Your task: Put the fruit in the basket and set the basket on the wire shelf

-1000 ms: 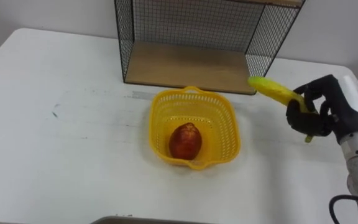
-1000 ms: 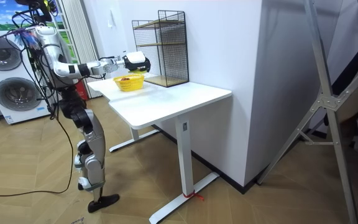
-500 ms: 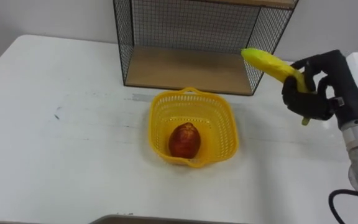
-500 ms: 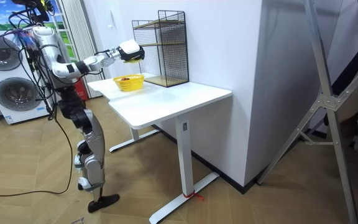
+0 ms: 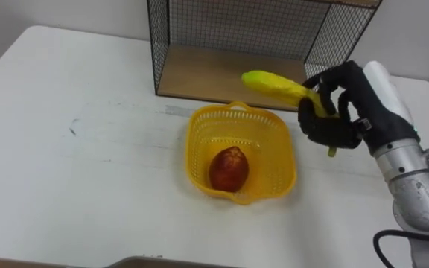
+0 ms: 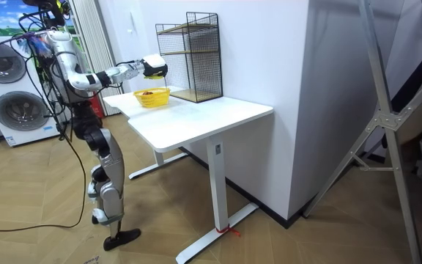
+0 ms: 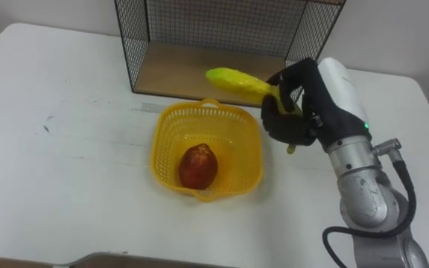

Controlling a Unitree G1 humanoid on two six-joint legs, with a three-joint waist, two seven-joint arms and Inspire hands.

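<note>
in the left eye view the right hand (image 5: 334, 112) is hovering just beside the right rim of the yellow basket (image 5: 198, 149), its fingers curling round one end of a banana (image 5: 274, 82) whose free end is pointing left above the basket's far edge, in front of the wire shelf (image 5: 207, 74). a red fruit (image 5: 229, 168) is lying inside the basket on the white worktop (image 5: 65, 171). the right eye view is showing the same grasp. in the room view the robot is standing at the worktop's end, right arm reaching out above the basket, washing machines (image 6: 17, 110) behind it.
</note>
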